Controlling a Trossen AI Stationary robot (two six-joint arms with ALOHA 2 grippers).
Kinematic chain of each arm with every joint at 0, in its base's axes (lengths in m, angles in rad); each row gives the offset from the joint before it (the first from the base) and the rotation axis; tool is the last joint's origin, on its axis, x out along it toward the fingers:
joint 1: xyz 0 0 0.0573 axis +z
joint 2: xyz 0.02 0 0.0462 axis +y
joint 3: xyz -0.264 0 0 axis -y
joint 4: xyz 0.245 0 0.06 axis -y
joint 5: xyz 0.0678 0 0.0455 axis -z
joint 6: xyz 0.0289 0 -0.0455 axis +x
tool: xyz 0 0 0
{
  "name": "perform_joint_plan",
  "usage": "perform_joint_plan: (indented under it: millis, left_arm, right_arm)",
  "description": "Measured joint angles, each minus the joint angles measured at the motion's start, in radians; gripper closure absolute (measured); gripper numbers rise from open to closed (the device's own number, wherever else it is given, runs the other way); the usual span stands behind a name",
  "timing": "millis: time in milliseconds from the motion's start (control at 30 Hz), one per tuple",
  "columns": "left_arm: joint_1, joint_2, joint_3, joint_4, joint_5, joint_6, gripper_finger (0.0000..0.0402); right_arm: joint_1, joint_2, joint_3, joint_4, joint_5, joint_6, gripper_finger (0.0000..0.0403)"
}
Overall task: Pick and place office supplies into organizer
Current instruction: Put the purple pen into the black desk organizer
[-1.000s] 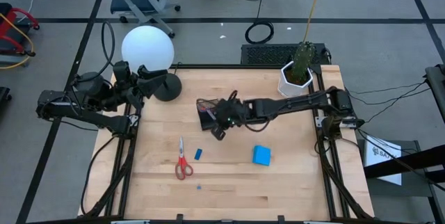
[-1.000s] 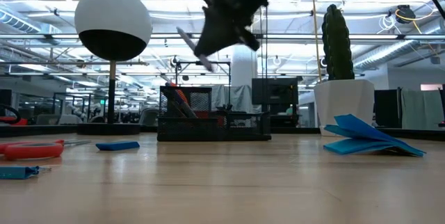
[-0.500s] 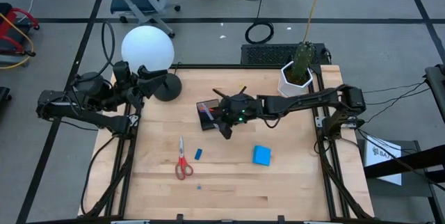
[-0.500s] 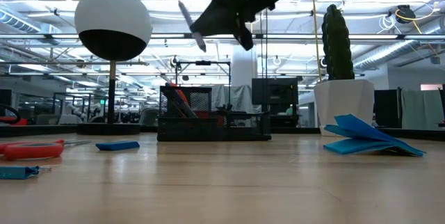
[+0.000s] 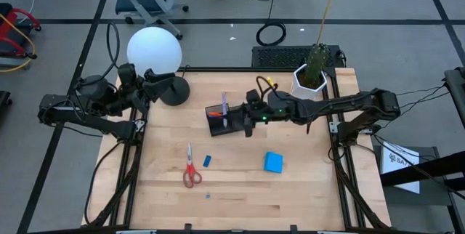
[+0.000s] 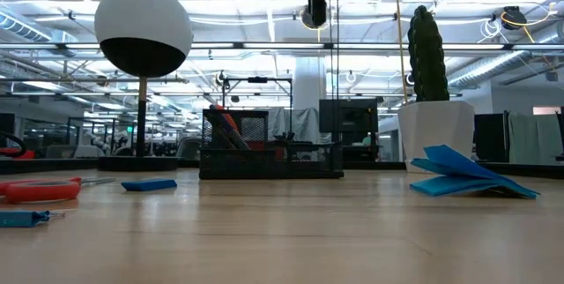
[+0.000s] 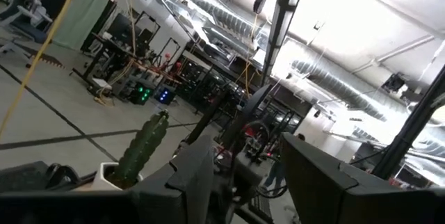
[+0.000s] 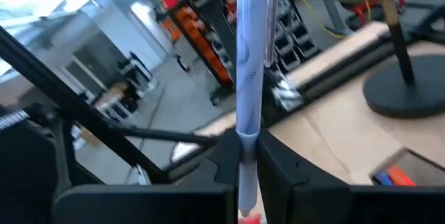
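High view: right tool over the organizer, mid-bench, clamped on a grey-purple pen. Pen's long axis runs upright, free end pointing up. Scissors lie near-left, handles nearest, blades pointing far. Eraser just right of them. Notepad near, right of centre. Left tool parked at the far-left bench edge beside the lamp; grip state cannot be told here.

Low view: organizer on the bench, orange pen leaning inside it. Notepad right, scissors left.

Left wrist: fingers parted, nothing between.

Right wrist: pen pinched between the fingers, standing crosswise to them.
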Motion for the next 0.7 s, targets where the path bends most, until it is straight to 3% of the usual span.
perform_joint_plan:
  millis: [133,400,700]
  left_arm:
    - [0.0,0.016,0.0,-0.059,0.027,0.023,0.0231]
    - [0.001,0.135,0.0,-0.113,0.182,0.068,0.0231]
    - [0.001,0.238,0.0,-0.11,0.211,0.145,0.0231]
  right_arm:
    - [0.001,0.0,0.0,0.051,-0.019,-0.001,0.0384]
    - [0.001,0.0,0.0,0.043,-0.03,-0.004,0.0384]
    - [0.024,0.0,0.0,0.043,-0.079,0.008,0.0384]
